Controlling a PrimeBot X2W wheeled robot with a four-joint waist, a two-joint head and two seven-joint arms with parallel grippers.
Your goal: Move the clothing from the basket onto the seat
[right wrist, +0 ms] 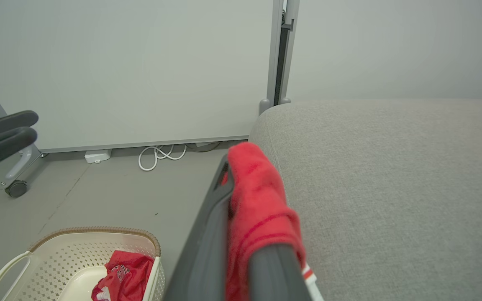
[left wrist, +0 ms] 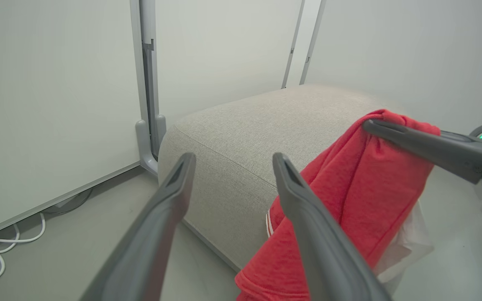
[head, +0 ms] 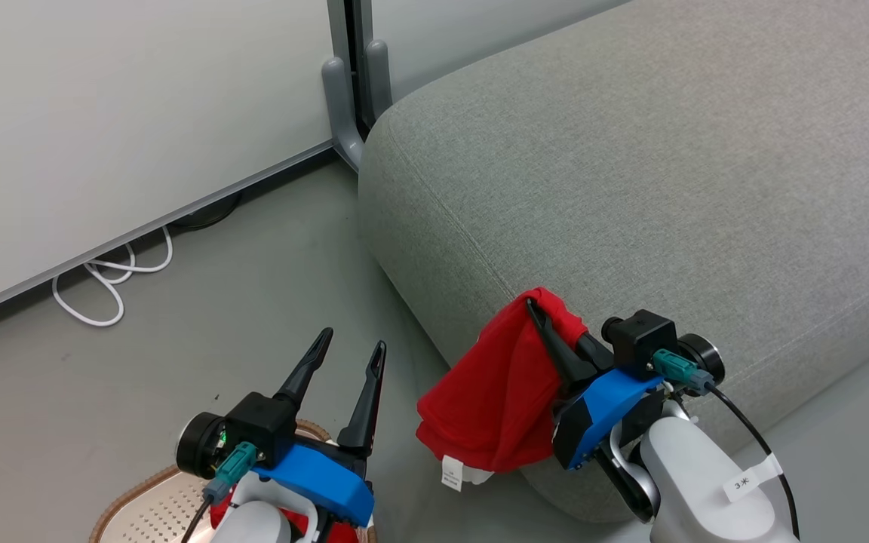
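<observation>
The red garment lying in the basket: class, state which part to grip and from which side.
Probably the raised fold atop the red garment, coming straight down through the open top of the basket: walls block every side, and the crumpled heap bunches upward.

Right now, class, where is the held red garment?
The red garment hangs from the right claw, lower centre in the head view, at the seat's near edge.
</observation>
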